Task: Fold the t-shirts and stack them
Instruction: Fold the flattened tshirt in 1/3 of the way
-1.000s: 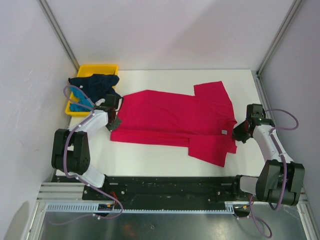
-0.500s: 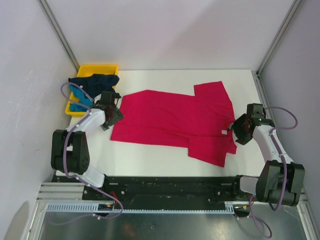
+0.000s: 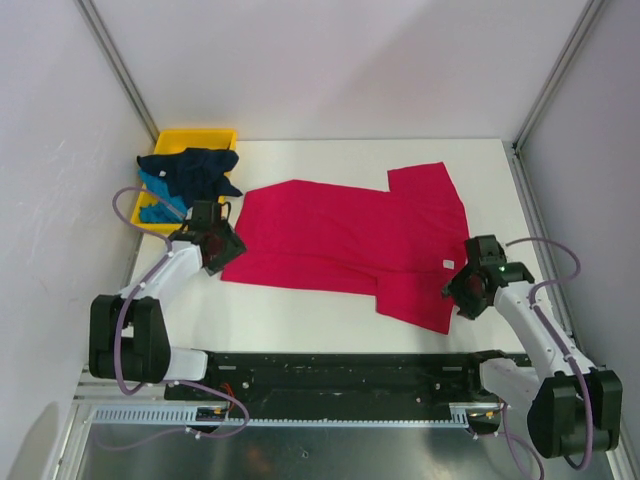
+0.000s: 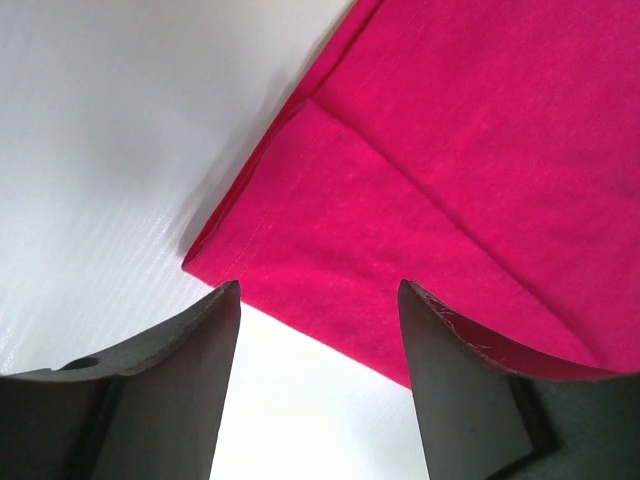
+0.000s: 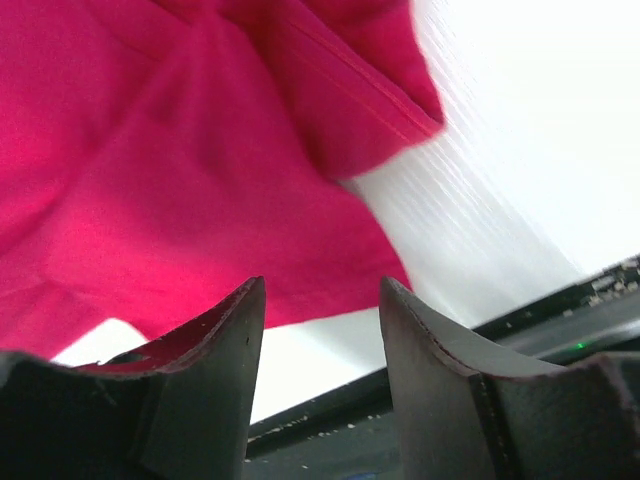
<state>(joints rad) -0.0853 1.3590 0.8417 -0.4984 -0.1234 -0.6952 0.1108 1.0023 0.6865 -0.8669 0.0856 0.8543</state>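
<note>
— Spread and empty at the left pincer [image 4: 320, 300], over the doubled near-left corner of the pink shirt [image 3: 350, 235]. Same at the right pincer [image 5: 322, 300]: spread, grasping nothing, by the sleeve [image 3: 418, 298] near the bench's [image 3: 300, 312] front edge.
— Risks?
— Could nip only 1 of the 2 layers and drag the fold open. Could also close on bare bench beside the hem.
— Other 2?
— Piled on the yellow tray [image 3: 205, 133], navy shirt [image 3: 190, 168] over teal shirt [image 3: 152, 207], right beside the left pincer, well apart from the right.
</note>
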